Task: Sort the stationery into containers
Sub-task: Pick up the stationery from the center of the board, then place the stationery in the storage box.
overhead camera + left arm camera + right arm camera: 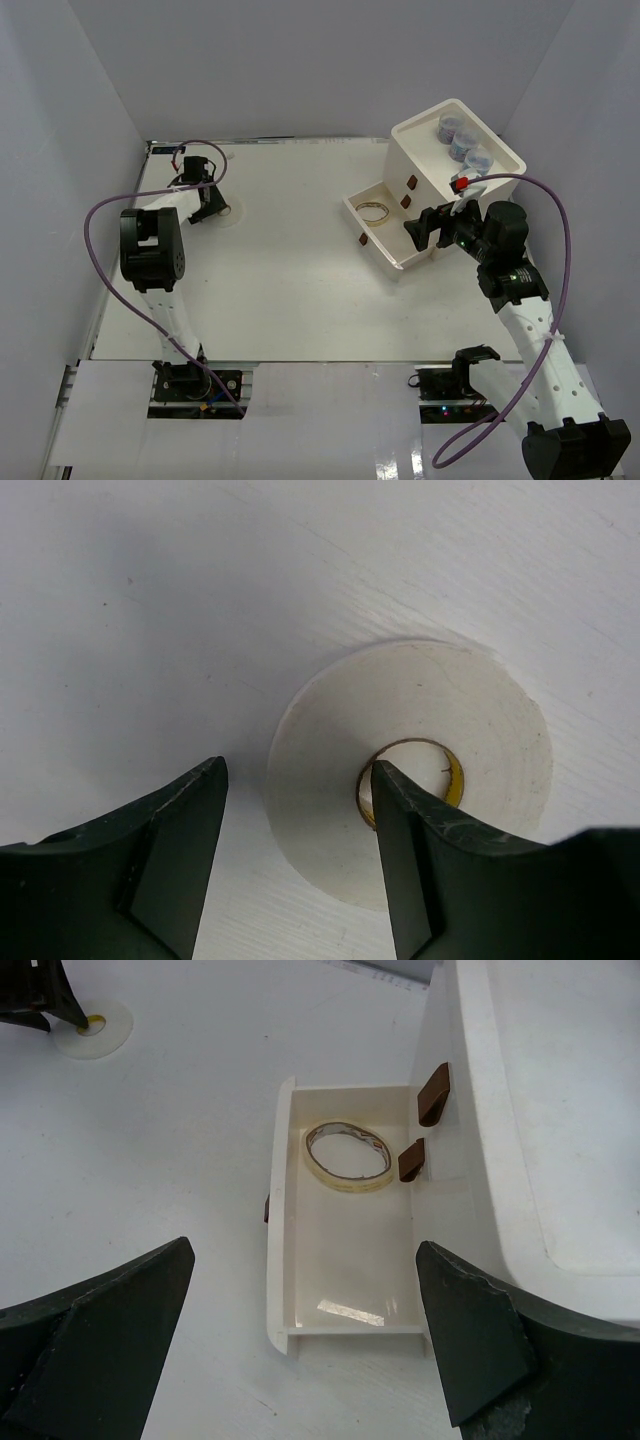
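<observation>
A flat white tape ring (pixel 330 810) lies on the table at the far left (pixel 228 210). My left gripper (pixel 297 780) hangs low over it, open. One finger (pixel 400 830) points into the ring's yellow-lined hole and the other finger (pixel 190 820) stands outside the rim, apart from it. The white drawer box (pixel 420 150) stands at the back right with grey-blue jars (pixel 460 140) in its top tray. Its bottom drawer (pixel 280 1260) is pulled out and holds a tan-yellow loop (pixel 347 1157). My right gripper (pixel 305 1270) hovers wide open in front of that drawer, holding nothing.
Two shut drawers show dark red-brown handles (pixel 433 1093). Purple cables (pixel 100 215) loop off both arms. Grey enclosure walls (pixel 60 150) close in on the left, back and right. The left gripper (pixel 210 203) works close to the left wall.
</observation>
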Available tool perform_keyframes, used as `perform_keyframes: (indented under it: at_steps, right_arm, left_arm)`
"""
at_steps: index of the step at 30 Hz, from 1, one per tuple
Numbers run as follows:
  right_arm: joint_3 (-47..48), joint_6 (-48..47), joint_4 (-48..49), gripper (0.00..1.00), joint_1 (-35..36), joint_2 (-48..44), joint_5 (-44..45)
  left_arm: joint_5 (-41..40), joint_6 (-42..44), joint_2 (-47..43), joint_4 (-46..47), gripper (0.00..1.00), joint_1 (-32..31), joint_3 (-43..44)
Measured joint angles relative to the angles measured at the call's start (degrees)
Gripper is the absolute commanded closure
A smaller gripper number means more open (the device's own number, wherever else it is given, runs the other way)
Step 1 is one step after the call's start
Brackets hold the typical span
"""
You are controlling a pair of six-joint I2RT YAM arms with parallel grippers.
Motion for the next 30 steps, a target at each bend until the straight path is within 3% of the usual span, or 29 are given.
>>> perform_keyframes:
  at_steps: [10, 18, 25, 30]
  right_arm:
    - [-0.02, -0.02, 0.0, 0.02, 0.04, -0.13, 0.02]
    - [-0.02, -0.02, -0.07, 0.02, 0.17, -1.68, 0.24]
    - [-0.02, -0.02, -0.31, 0.02, 0.33, -3.15, 0.24]
    - [-0.02, 0.0, -0.39, 0.02, 0.33, -3.87, 0.24]
  left_arm:
    - [-4.28, 2.82, 0.59, 0.57, 0.6, -3.06, 0.0]
    - [-1.36, 0.76, -2.99, -1.16, 0.61, -8.07, -2.58]
    - [0.5, -4.17, -9.16, -3.61, 0.6, -22.1, -1.75]
    - [0.37, -7.8, -8.81, -4.92, 0.6, -33.38, 5.86]
